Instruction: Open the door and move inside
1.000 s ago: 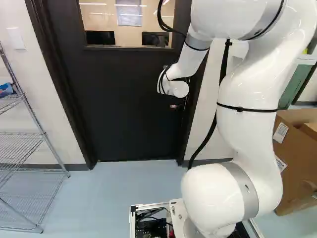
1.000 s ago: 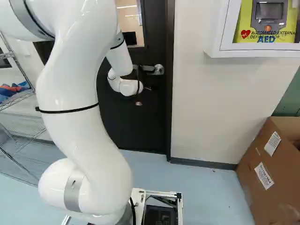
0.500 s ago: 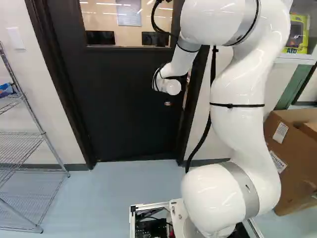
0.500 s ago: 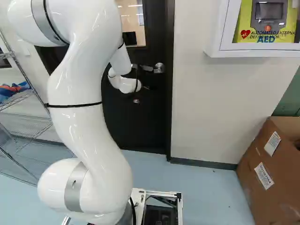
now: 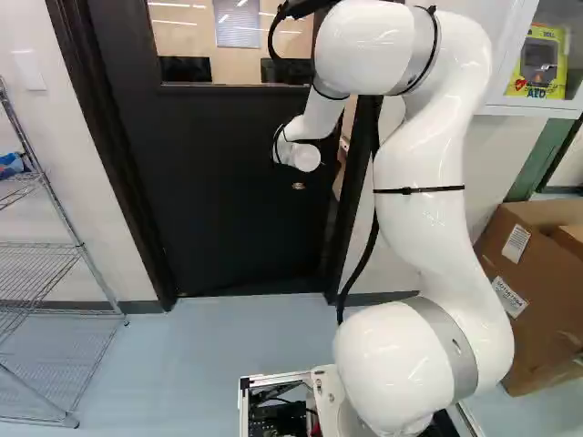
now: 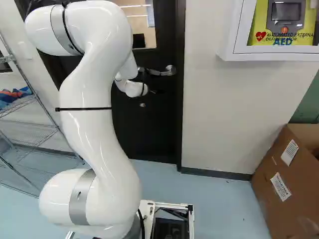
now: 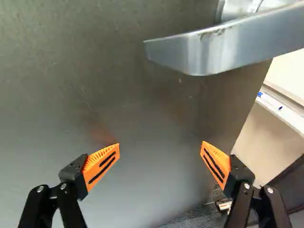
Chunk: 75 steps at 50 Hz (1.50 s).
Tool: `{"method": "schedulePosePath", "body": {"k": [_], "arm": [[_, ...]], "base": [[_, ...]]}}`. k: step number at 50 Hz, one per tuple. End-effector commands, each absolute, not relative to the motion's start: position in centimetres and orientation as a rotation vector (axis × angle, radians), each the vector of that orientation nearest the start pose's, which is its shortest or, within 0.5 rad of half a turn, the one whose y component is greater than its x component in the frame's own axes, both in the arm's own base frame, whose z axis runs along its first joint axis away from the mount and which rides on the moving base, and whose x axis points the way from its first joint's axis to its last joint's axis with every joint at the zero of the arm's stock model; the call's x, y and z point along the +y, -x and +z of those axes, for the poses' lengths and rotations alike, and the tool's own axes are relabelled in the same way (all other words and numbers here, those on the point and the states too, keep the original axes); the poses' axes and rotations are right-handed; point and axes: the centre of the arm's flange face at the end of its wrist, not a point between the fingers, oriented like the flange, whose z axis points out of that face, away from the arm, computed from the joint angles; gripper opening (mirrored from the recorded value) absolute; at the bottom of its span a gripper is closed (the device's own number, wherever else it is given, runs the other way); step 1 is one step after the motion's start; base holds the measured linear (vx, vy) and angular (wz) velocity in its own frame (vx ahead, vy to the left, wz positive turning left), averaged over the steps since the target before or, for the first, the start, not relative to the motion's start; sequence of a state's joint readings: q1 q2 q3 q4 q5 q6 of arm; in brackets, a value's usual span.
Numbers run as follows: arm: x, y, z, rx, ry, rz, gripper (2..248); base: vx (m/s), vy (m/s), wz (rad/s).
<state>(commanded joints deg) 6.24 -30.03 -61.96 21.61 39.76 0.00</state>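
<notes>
The gripper (image 6: 153, 91) shows only as a small dark part beside the white wrist in the right base view. In the wrist view the gripper (image 7: 160, 148) stands open, its orange-padded fingers wide apart with nothing between them. Facing them is the dark door (image 5: 228, 209), whose silver lever handle (image 7: 209, 47) lies ahead of and above the finger gap, untouched. In the right base view the handle (image 6: 160, 72) is just past the wrist. The door stands ajar, with a lit gap (image 5: 342, 150) along its handle side; a room shows past its edge.
The dark door frame (image 5: 351, 205) rises close to the arm. A wire shelf (image 5: 46, 246) stands at the left of the left base view. Cardboard boxes (image 6: 284, 174) and a wall-mounted AED cabinet (image 6: 239, 52) are on the right.
The door has swung farther away from the base, and its handle-side gap has widened. My arm has reached forward and leftward with it. The base has not moved.
</notes>
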Motion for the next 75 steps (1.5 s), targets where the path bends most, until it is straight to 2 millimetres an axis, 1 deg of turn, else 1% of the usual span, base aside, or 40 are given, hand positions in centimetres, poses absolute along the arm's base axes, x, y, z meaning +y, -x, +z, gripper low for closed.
{"method": "schedulePosePath", "body": {"k": [31,75], "arm": [[8.1,-68.0,38.0,0.393,2.443,-1.817,247],[8.7,-73.0,37.0,0.399,2.392,-1.867,247]], "base": [[0.000,0.000,0.000],[0.000,0.000,0.000]]}}
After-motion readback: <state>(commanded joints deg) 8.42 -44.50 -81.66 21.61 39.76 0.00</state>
